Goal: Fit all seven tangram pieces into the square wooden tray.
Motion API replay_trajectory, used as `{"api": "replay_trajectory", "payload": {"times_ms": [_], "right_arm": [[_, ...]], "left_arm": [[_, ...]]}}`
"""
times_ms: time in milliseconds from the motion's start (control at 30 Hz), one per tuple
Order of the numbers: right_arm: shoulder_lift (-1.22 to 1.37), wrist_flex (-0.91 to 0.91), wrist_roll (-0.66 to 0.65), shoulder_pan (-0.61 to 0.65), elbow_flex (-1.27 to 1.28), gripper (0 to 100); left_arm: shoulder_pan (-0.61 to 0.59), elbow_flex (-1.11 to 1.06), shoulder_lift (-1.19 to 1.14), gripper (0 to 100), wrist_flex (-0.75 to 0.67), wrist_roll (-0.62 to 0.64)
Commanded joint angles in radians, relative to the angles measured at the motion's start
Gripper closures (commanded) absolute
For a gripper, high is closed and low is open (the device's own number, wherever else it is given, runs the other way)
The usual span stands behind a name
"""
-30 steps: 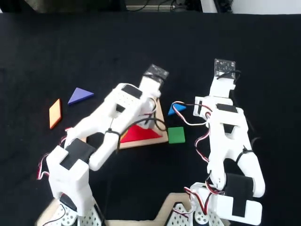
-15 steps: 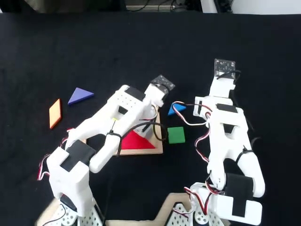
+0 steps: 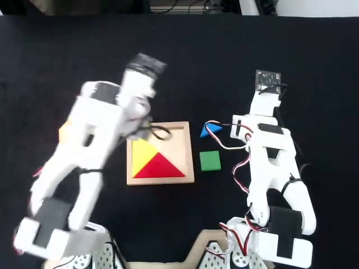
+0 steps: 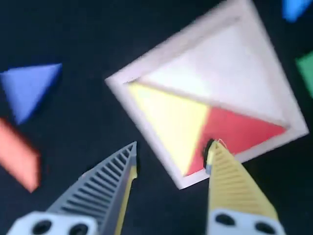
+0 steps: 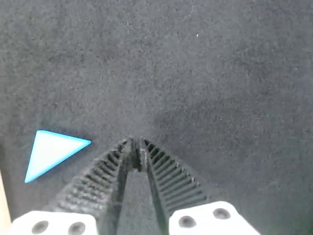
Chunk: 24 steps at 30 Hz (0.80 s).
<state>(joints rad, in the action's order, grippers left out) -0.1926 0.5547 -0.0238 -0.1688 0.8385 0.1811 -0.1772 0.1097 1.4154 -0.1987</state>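
Left gripper (image 4: 172,146): partly open, nothing btwn the fingers, gripping nothing. It hangs over the wooden tray (image 4: 168,54) at the far-left corner. One fingertip is above the black counter (image 3: 280,45) just outside the rim, the other near the far end of the yellow triangle. Can't tell if either tip touches anything.

Right gripper (image 5: 132,143): clenched tight, fingers pressed together, empty. It's over bare counter beside a small light-blue triangle (image 5: 51,149), near it but not touching.

Tray lies flat on the counter btwn the two arms. Two pieces are seated in it:
- yellow triangle (image 3: 143,154) along the left side
- red triangle (image 3: 162,167) along the near side

They meet edge to edge on a diagonal, and both run into the near-left corner. Rest of the tray floor is bare wood.

Green square (image 3: 210,160) is outside the tray, just beside its right rim, w/ a thin gap. Just behind the square is the light-blue triangle, next to the right arm.

On the left, well apart from the tray:
- orange parallelogram (image 4: 17,154), mostly hidden behind the left arm in the high view
- blue-violet triangle (image 4: 27,88), near the parallelogram but apart from it, both flat on the counter
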Motion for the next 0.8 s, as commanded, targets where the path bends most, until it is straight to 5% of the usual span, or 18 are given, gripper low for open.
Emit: {"api": "replay_trajectory", "payload": {"times_ms": [0,233,367,500,767], "right_arm": [[-0.001,-0.018,-0.002,0.011,-0.021,98.6],[-0.001,-0.020,-0.002,0.014,-0.021,98.4],[-0.001,-0.021,-0.002,0.014,-0.012,98.4],[-0.001,-0.021,-0.002,0.015,-0.012,98.3],[-0.001,-0.015,-0.009,0.061,-0.008,98.3]], "left_arm": [[-0.219,-0.077,0.210,77,0.025,-0.014],[-0.375,-0.335,0.422,77,0.023,-0.035],[-0.450,-0.432,0.456,77,-0.057,-0.204],[-0.539,-0.507,0.456,77,-0.172,-0.512],[-0.785,-0.449,0.442,77,-0.249,-0.486]]}}
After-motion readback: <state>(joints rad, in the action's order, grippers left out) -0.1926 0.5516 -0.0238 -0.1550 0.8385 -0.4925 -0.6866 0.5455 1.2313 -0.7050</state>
